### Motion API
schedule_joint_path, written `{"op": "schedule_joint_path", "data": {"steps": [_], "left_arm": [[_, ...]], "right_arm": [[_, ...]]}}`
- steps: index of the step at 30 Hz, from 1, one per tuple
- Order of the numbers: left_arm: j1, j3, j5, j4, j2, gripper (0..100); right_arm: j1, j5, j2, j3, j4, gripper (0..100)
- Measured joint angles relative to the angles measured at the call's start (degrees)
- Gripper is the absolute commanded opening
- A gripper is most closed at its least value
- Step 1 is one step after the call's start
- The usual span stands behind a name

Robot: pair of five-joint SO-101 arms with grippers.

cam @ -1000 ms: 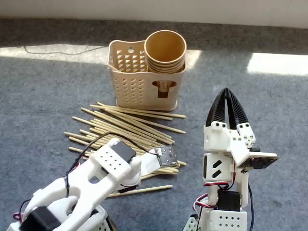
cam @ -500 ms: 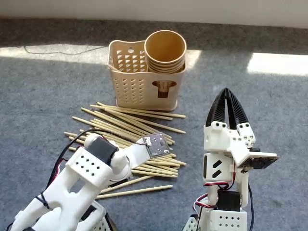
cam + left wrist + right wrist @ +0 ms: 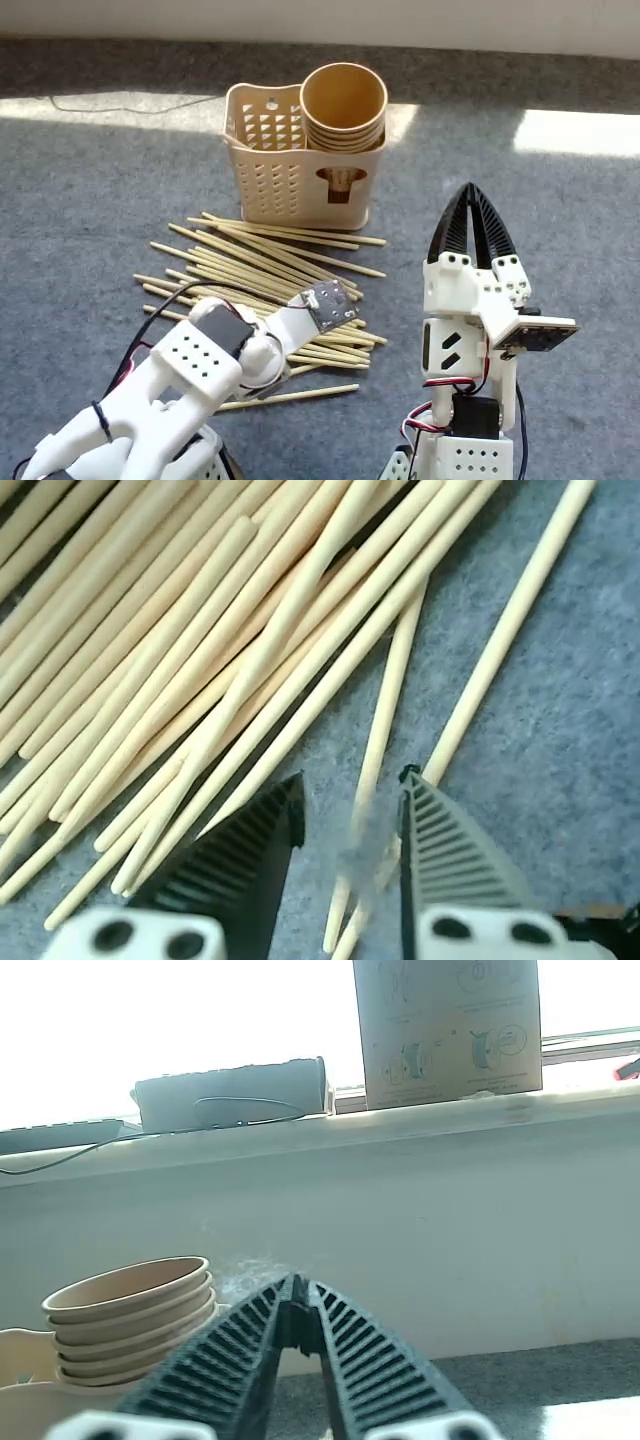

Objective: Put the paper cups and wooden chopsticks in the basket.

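Note:
A cream perforated basket (image 3: 268, 170) stands at the back of the grey carpet, with a stack of paper cups (image 3: 343, 105) in its right side. Several wooden chopsticks (image 3: 262, 275) lie fanned out in front of it. My left arm (image 3: 200, 362) leans over the near end of the pile. My left gripper (image 3: 350, 780) is open just above the carpet, with one chopstick (image 3: 388, 715) running between its fingers and another (image 3: 510, 620) beside the outer finger. My right gripper (image 3: 472, 222) is shut on nothing, raised to the right of the pile; its own view shows the cups (image 3: 135, 1310) beyond its tips (image 3: 297, 1288).
One chopstick (image 3: 300, 395) lies apart, nearest the arm bases. Bare carpet (image 3: 90, 220) stretches to the left of the basket and to the right of my right arm. A wall and a sill with a box (image 3: 447, 1030) are behind the basket.
My left arm has hardly moved, but its gripper has opened. The right arm has kept still.

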Motion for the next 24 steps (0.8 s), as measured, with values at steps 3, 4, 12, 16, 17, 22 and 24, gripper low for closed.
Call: {"op": "schedule_joint_path", "data": {"steps": [3,4,12,16,17,22,24], "left_arm": [[1.58,1.85,1.85,-3.16,0.00,16],[1.67,2.64,2.02,-4.04,0.00,16],[1.49,3.87,2.37,-7.82,5.19,11],[1.67,2.81,2.55,-9.23,12.22,9],[1.76,1.85,2.55,-9.23,14.07,9],[1.85,-1.58,2.55,-9.14,20.31,3],[1.93,-2.02,2.55,-9.14,21.19,0]], "right_arm": [[0.00,0.00,0.00,0.00,0.00,0.6],[0.00,0.00,0.00,0.00,0.00,0.6],[0.00,0.00,0.00,0.00,0.00,0.6],[0.00,0.00,0.00,0.00,0.00,0.6],[0.00,0.00,0.00,0.00,0.00,0.6],[0.00,0.00,0.00,0.00,0.00,0.6],[0.00,0.00,0.00,0.00,0.00,0.6]]}}
